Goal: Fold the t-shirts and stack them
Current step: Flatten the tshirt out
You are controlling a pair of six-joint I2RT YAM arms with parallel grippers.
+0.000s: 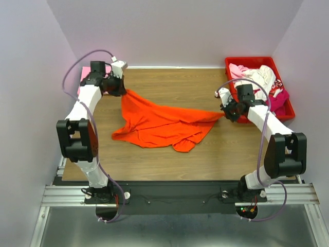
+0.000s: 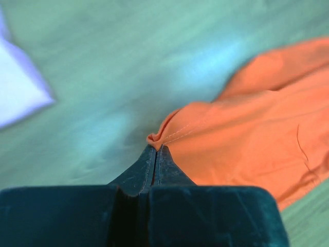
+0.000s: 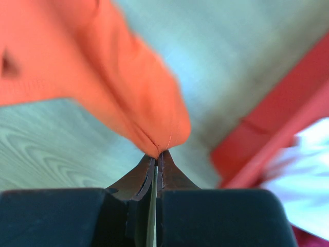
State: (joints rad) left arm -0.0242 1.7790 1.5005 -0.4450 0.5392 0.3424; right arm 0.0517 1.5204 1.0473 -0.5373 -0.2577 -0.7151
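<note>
A: Where is the bright orange cloth t-shirt (image 1: 164, 126) sitting?

B: Middle of the wood-grain tabletop (image 1: 180, 82) in the overhead view, strung between the two arms. One corner goes up toward the upper left, the other runs out to the right, and the loose middle sags in rumpled folds onto the wood

A: What has the left claw (image 2: 156, 150) got?

B: Its dark fingers are pressed together on a stitched hem of the orange shirt. The wrist view shows a small fold of cloth bunched right at the tips

A: And the right claw (image 3: 156, 156)?

B: Same story: it pinches a hemmed corner of the shirt at its very tips, with only a thin slit showing between the fingers lower down. The cloth spreads away toward the upper left of that wrist view

A: Anything else around?

B: A red plastic crate (image 1: 247, 59) in the upper right of the overhead view, just beyond the right claw, with a heap of white, pink and magenta shirts (image 1: 259, 77) inside. At the upper left, a flat light pink cloth (image 1: 82, 77) lies at the tabletop's edge, mostly hidden behind the left arm; I cannot tell how it is folded
</note>
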